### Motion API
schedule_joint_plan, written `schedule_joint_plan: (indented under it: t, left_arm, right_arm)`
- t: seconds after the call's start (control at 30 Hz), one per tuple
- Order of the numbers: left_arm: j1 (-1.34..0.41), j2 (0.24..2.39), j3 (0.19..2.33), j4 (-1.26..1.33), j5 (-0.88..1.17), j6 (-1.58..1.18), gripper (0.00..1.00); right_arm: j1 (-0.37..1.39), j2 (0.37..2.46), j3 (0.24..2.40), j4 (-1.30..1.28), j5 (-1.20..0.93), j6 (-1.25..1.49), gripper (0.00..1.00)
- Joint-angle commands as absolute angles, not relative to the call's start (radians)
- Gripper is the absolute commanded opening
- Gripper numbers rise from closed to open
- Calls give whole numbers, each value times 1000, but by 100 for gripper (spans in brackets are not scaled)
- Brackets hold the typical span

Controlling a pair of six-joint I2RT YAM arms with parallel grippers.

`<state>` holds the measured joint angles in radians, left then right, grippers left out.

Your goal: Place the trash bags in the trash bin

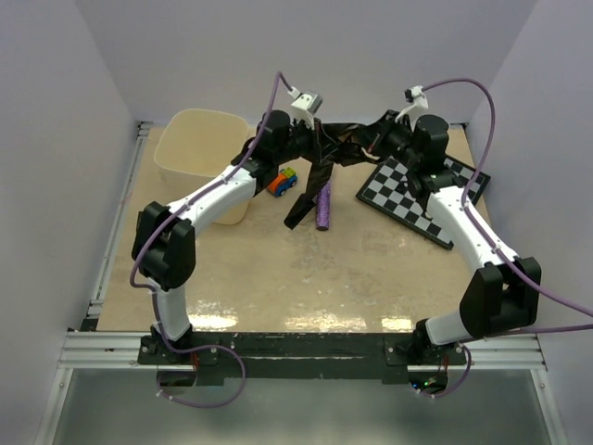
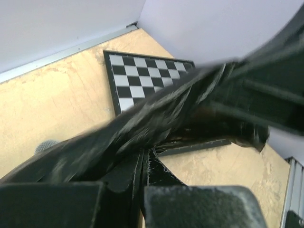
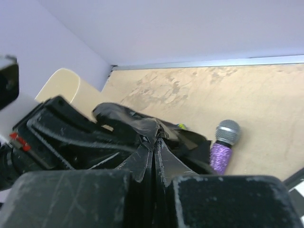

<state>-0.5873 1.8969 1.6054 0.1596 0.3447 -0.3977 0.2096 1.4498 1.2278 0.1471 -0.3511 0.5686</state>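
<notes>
Trash bags (image 3: 135, 124) glossy, crinkly; trash bin (image 1: 208, 139) apparently plastic.

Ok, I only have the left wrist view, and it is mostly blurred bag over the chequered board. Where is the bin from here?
Observer: The trash bin stands at the far left of the table. The trash bag is to its right, wholly outside it.
Operator: Is the other arm gripping the bag too?
Observer: Yes, the right gripper is shut on a fold of the bag.
Operator: Is anything in the way if I swing left?
Observer: A small toy car lies on the table between the bin and the bag's hanging tail.
</notes>
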Motion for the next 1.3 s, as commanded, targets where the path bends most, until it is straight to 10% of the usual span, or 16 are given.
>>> schedule_joint_plan:
  t: [0.0,1.27]
  left_arm:
    - [-551,1787,1525,177,402,-333,0]
    - [-380,1437,1411,-378,496,376,0]
  right_arm:
    - [161,1425,1246,193,-328,575,0]
    - [81,1253,1180,2,-95,193,0]
